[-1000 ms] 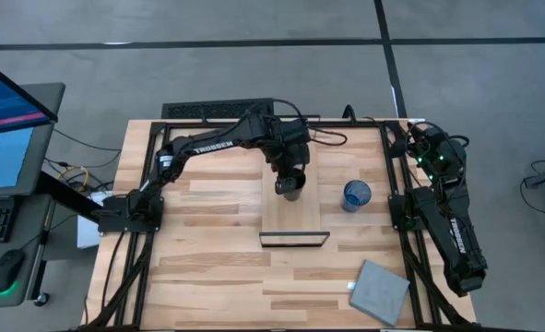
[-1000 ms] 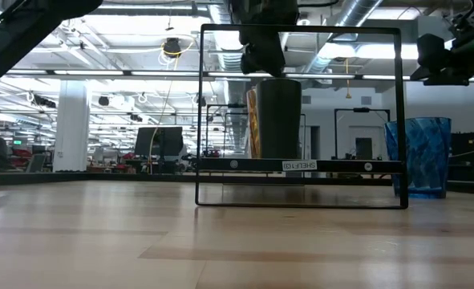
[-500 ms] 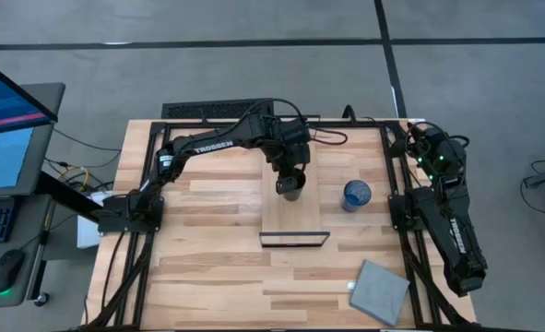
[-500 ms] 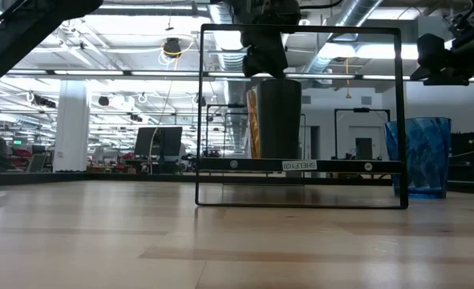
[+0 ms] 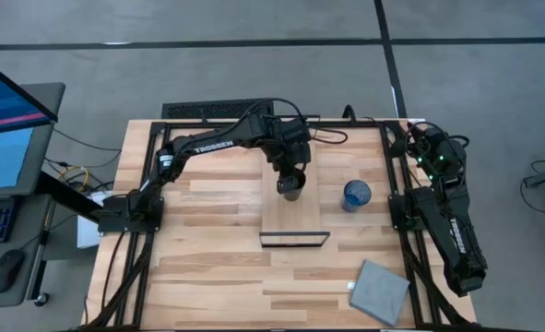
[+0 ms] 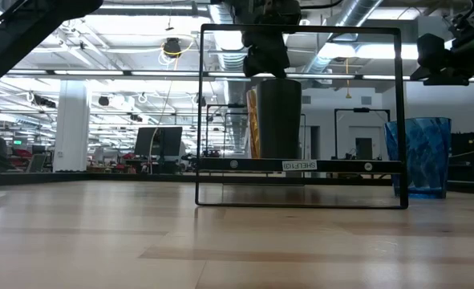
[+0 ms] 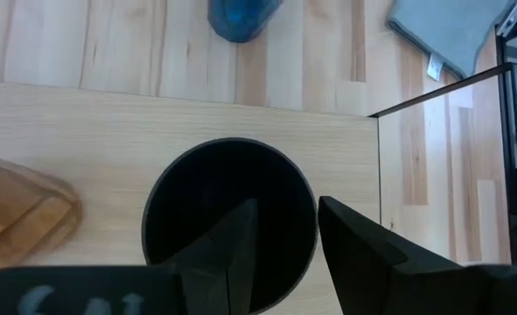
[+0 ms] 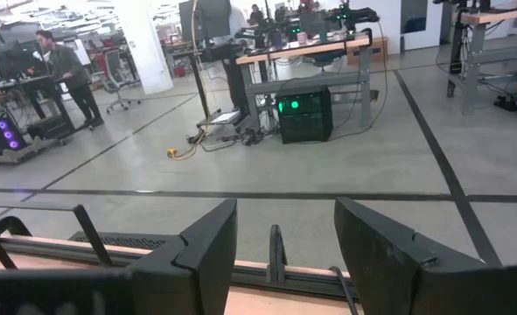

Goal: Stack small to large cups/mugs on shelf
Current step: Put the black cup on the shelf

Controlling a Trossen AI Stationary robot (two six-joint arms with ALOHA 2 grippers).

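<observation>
Black cup upright on shelf, amber tumbler beside it. Left gripper reaches down over rim, fingers spread (no grip). Right gripper parked at table edge, fingers apart. Blue cup off shelf.

In the high view the left pincer covered most of the black cup, and the amber tumbler could not be picked out beneath the arm. In the low view the black cup hid all but a thin strip of the amber tumbler, and the picture's top edge cut off the left pincer. In the left wrist view the picture's edges cut off the blue cup and the grey pad, and the amber tumbler showed only as a cropped corner.
</observation>
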